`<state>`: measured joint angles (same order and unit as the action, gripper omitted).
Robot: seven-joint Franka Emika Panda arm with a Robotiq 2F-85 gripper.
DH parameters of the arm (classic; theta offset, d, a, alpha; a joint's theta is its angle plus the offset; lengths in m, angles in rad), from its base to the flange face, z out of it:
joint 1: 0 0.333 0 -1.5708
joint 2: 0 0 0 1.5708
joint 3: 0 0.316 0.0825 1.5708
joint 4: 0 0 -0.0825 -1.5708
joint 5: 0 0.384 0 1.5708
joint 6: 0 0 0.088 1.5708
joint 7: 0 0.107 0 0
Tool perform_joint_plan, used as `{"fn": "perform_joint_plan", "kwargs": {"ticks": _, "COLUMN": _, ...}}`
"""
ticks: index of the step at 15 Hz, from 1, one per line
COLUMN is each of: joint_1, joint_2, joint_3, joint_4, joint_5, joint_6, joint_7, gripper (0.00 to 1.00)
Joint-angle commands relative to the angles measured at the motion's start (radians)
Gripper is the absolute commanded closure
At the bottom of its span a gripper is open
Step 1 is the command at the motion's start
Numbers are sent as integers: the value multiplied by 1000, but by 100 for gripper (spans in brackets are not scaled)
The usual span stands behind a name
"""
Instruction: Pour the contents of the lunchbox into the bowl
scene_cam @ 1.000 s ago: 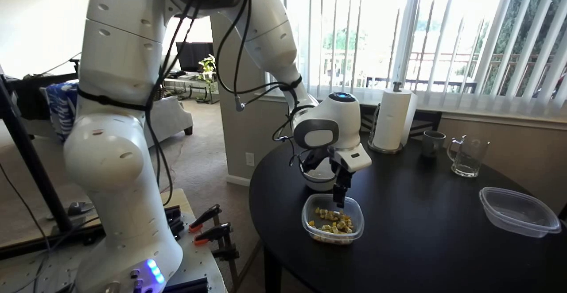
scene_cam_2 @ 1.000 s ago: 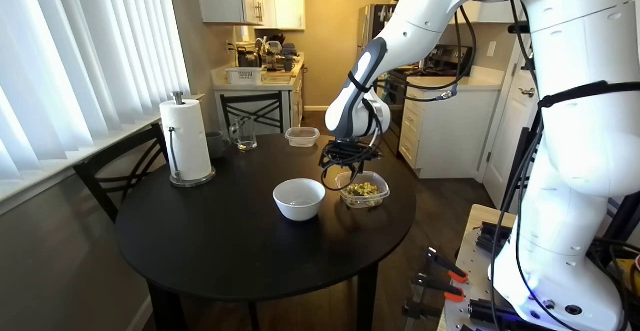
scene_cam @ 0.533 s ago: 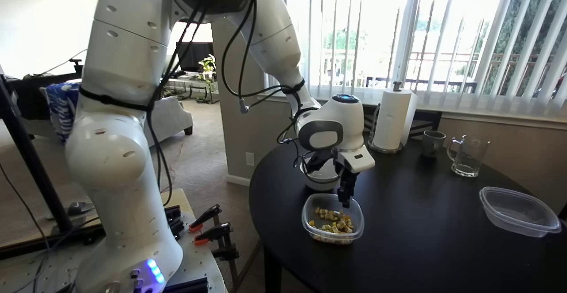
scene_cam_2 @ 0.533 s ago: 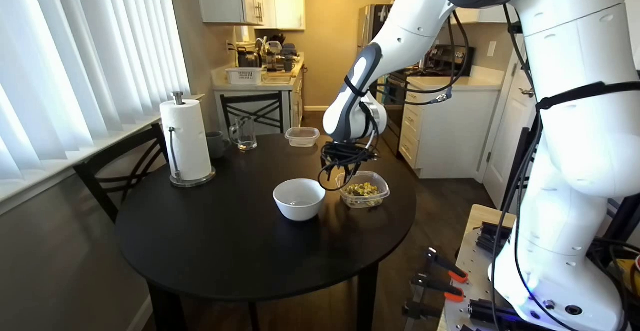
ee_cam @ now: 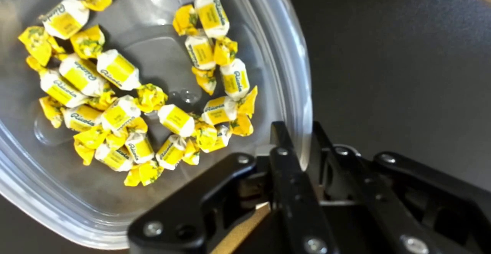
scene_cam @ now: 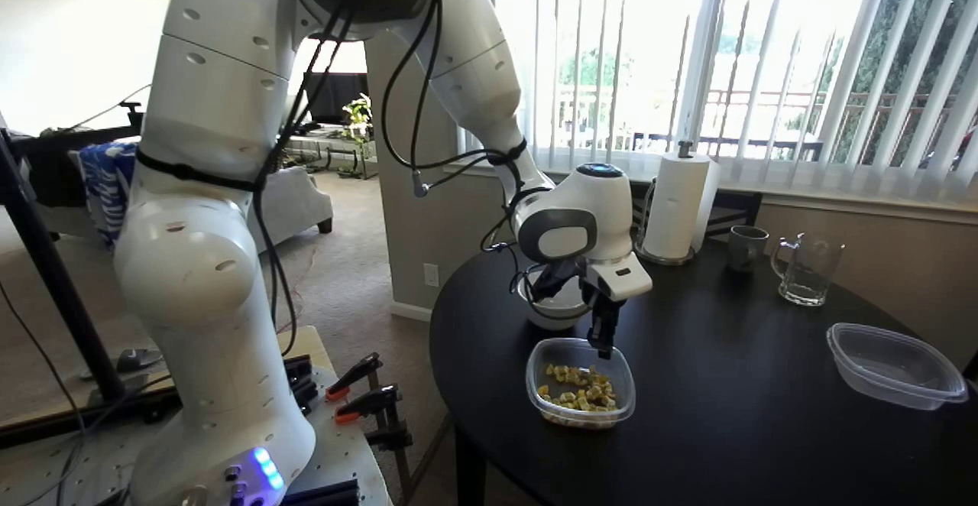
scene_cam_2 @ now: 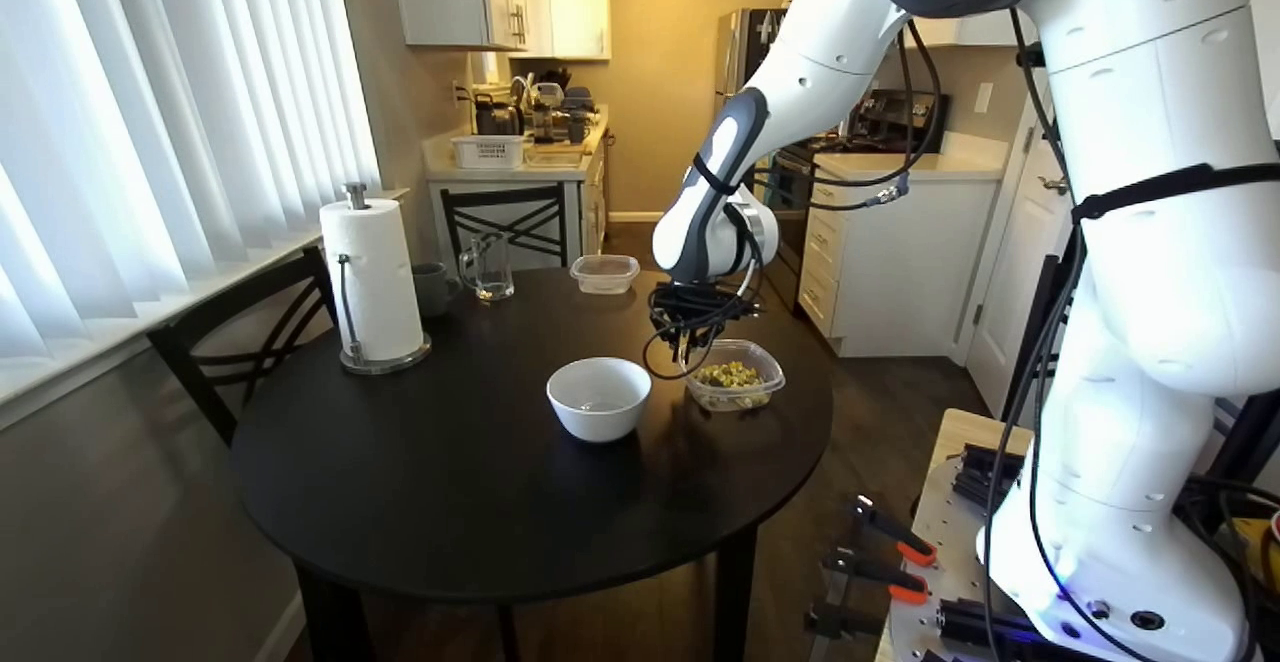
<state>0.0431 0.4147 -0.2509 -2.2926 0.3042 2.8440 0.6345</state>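
Observation:
The lunchbox (ee_cam: 285, 54), a clear rounded-square tub, rests on the dark table in both exterior views. My gripper (ee_cam: 297, 131) is shut on its rim, one finger inside the wall and one outside. In an exterior view the black fingers (scene_cam: 604, 330) reach down at the lunchbox's back right corner. The contents (ee_cam: 176, 120) are yellow-and-white wrapped candies, spread over the lunchbox floor. Close beside the lunchbox stands the white bowl (scene_cam_2: 598, 417), with nothing visible in it. In an exterior view the gripper partly covers the bowl (scene_cam: 558, 316).
Dark cables (scene_cam_2: 662, 374) hang in a loop round the gripper, between bowl and lunchbox. A larger clear container (scene_cam: 894, 376), a glass mug (scene_cam: 806, 273), a grey mug (scene_cam: 746, 250) and a paper towel roll (scene_cam: 676, 208) stand farther off. The round table's edge (scene_cam_2: 800, 487) runs near the lunchbox.
The gripper came down a little and its jaws closed on the lunchbox rim. The lunchbox has shifted slightly to the right in both exterior views. The bowl stayed put.

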Motion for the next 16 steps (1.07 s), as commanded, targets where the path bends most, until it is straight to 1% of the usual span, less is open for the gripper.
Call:
{"fn": "perform_joint_plan", "kwargs": {"ticks": 1, "joint_1": 9, "joint_2": -36, "joint_3": -14, "joint_4": -29, "joint_5": -39, "joint_6": -30, "joint_7": 34, "gripper": 96}}
{"fn": "perform_joint_plan", "kwargs": {"ticks": 3, "joint_1": 7, "joint_2": -36, "joint_3": -11, "joint_4": -29, "joint_5": -41, "joint_6": -37, "joint_7": 33, "gripper": 96}}
{"fn": "perform_joint_plan", "kwargs": {"ticks": 5, "joint_1": -16, "joint_2": -60, "joint_3": 15, "joint_4": -40, "joint_5": -16, "joint_6": -48, "joint_7": 7, "gripper": 97}}
{"fn": "perform_joint_plan", "kwargs": {"ticks": 7, "joint_1": 22, "joint_2": -95, "joint_3": -28, "joint_4": -68, "joint_5": -50, "joint_6": -65, "joint_7": 67, "gripper": 96}}
{"fn": "perform_joint_plan", "kwargs": {"ticks": 9, "joint_1": 59, "joint_2": -172, "joint_3": -67, "joint_4": -123, "joint_5": -107, "joint_6": -77, "joint_7": 123, "gripper": 96}}
{"fn": "perform_joint_plan", "kwargs": {"ticks": 11, "joint_1": 100, "joint_2": -258, "joint_3": -110, "joint_4": -182, "joint_5": -211, "joint_6": -79, "joint_7": 212, "gripper": 96}}
{"fn": "perform_joint_plan", "kwargs": {"ticks": 12, "joint_1": 108, "joint_2": -306, "joint_3": -122, "joint_4": -206, "joint_5": -272, "joint_6": -90, "joint_7": 255, "gripper": 96}}
{"fn": "perform_joint_plan", "kwargs": {"ticks": 14, "joint_1": 97, "joint_2": -408, "joint_3": -108, "joint_4": -246, "joint_5": -393, "joint_6": -127, "joint_7": 327, "gripper": 96}}
{"fn": "perform_joint_plan", "kwargs": {"ticks": 15, "joint_1": 70, "joint_2": -459, "joint_3": -72, "joint_4": -258, "joint_5": -417, "joint_6": -157, "joint_7": 337, "gripper": 96}}
{"fn": "perform_joint_plan", "kwargs": {"ticks": 16, "joint_1": 42, "joint_2": -507, "joint_3": -31, "joint_4": -267, "joint_5": -417, "joint_6": -196, "joint_7": 331, "gripper": 96}}
